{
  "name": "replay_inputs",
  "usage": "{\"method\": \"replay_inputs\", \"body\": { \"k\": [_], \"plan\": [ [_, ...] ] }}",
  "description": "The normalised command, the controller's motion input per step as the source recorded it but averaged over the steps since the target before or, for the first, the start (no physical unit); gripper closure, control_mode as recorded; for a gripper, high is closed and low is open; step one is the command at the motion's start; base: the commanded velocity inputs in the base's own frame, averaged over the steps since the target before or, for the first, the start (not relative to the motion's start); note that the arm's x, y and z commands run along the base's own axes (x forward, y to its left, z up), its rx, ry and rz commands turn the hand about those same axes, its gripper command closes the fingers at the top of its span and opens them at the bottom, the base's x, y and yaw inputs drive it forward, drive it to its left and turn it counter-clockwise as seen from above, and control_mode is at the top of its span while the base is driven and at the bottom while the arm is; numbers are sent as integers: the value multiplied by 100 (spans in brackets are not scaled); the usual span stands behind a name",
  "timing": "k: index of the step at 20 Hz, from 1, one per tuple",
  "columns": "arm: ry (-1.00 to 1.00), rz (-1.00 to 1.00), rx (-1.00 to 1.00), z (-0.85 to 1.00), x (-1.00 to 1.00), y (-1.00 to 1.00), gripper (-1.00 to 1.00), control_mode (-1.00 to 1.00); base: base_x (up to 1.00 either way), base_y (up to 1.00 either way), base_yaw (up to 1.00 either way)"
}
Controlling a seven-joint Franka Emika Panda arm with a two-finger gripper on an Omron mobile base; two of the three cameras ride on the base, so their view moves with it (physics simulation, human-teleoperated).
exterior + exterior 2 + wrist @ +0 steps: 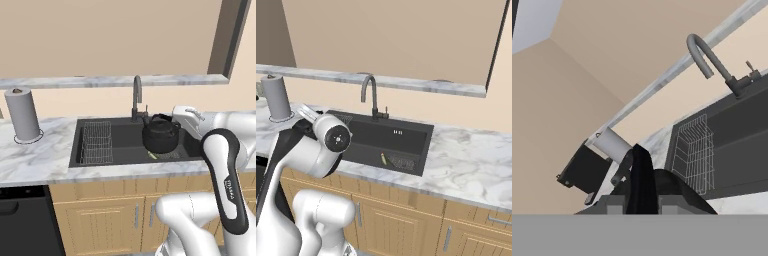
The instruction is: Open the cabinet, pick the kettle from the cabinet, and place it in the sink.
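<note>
The small black kettle (161, 134) hangs in the air in front of the black sink (125, 156), not yet in it. My gripper (171, 119) reaches in from the right and is shut on the kettle's arched handle. In the hand view the handle (641, 175) rises as a dark strip between the fingertips of the gripper (642, 202), with the kettle's round body (674, 192) below it. In the right base view my own arm hides the kettle, and the sink (406, 131) shows beside it. Wooden cabinet doors are in view below the counter.
A wire dish rack (96, 142) fills the sink's left part. The dark gooseneck faucet (137, 97) stands behind the basin. A paper towel roll (21, 114) is on the marble counter (30, 157) at the left. A small yellow-green object (383, 159) lies by the drain.
</note>
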Motion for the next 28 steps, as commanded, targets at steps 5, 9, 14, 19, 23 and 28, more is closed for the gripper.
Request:
{"method": "replay_inputs", "body": {
  "k": [5, 9, 14, 19, 23, 28],
  "plan": [
    [0, 0, 0, 0, 0, 0, 100, -100, 0, 0, 0],
    [0, 0, 0, 0, 0, 0, 100, -100, 0, 0, 0],
    [0, 0, 0, 0, 0, 0, 100, -100, 0, 0, 0],
    [-1, 0, 0, 0, -2, 0, 100, -100, 0, 0, 0],
    [-4, 0, 7, 0, -7, -11, 100, -100, 0, 0, 0],
    [-1, 1, 21, 0, -2, -26, 100, -100, 0, 0, 0]
  ]
}}
